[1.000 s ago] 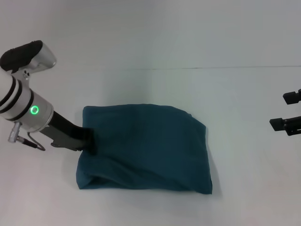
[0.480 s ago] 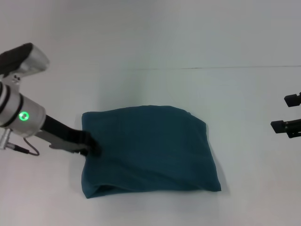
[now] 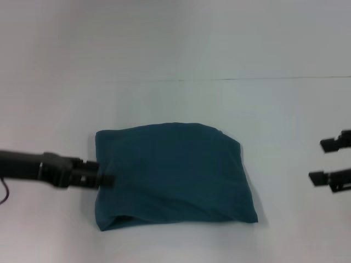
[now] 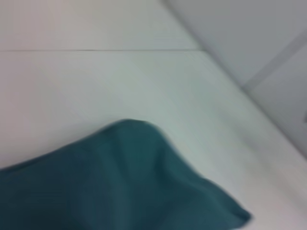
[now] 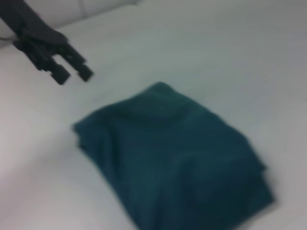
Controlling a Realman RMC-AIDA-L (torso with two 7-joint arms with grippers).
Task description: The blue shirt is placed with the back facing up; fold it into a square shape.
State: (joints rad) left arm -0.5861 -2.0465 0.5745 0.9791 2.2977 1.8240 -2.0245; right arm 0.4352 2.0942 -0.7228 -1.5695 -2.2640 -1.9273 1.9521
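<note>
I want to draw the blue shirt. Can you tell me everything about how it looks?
The blue shirt is plain dark teal, soft and matte, with no print. It is folded into a thick, roughly square bundle with rounded corners, lying flat on the white table. Layers show along its near edge. The left gripper is at its left edge, while the right gripper is far away.

The blue shirt (image 4: 120, 187) lies folded on the white table (image 4: 96, 81), its rounded edge rising into a hump, one corner tapering to a point. A thin seam line crosses the table beyond the shirt.
</note>
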